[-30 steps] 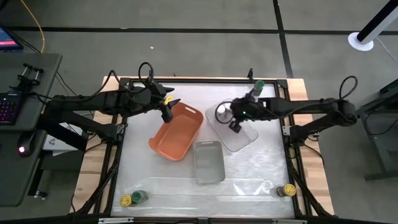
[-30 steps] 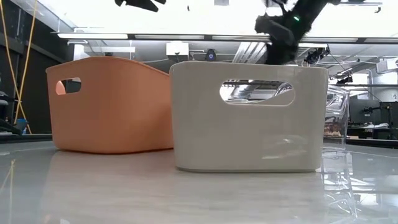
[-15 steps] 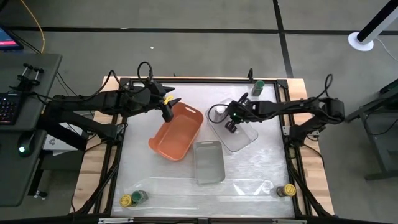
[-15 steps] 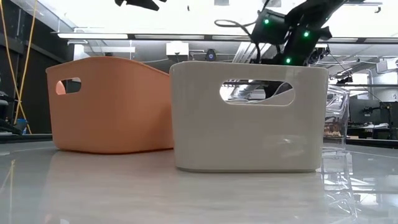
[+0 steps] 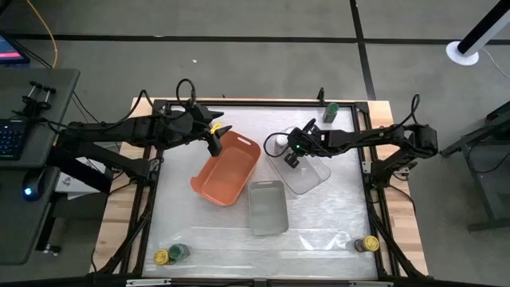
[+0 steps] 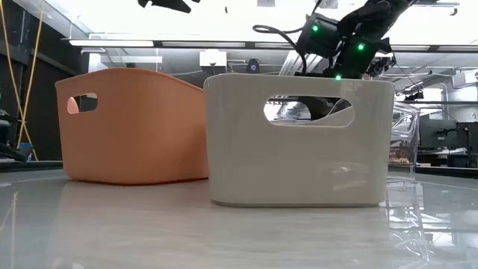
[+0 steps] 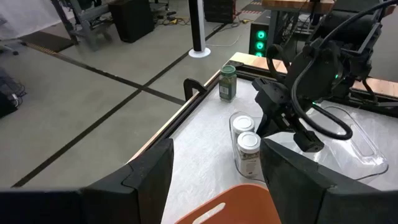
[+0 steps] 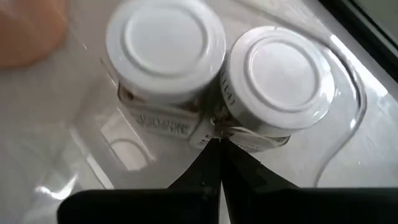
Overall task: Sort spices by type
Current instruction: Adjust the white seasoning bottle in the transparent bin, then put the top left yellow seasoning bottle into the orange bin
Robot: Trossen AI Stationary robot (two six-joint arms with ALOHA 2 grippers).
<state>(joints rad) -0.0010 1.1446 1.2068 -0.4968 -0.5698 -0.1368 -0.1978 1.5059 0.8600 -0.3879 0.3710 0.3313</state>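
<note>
Right claw (image 5: 292, 156) moved left over clear tray (image 5: 315, 180) toward two white-lid jars (image 8: 217, 74); fingers pressed together, empty. Pickup pending. Left claw (image 5: 213, 143) unmoved above orange tray (image 5: 227, 169), spread.

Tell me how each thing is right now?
White-lid jars: upright, closed, side by side.
Green-lid jar: upright, closed.
Left tool: open, empty, by the orange tray's rim.
Right tool: shut, empty, above the white-lid jars.
Orange tray: empty.
Grey tray: empty.
</note>
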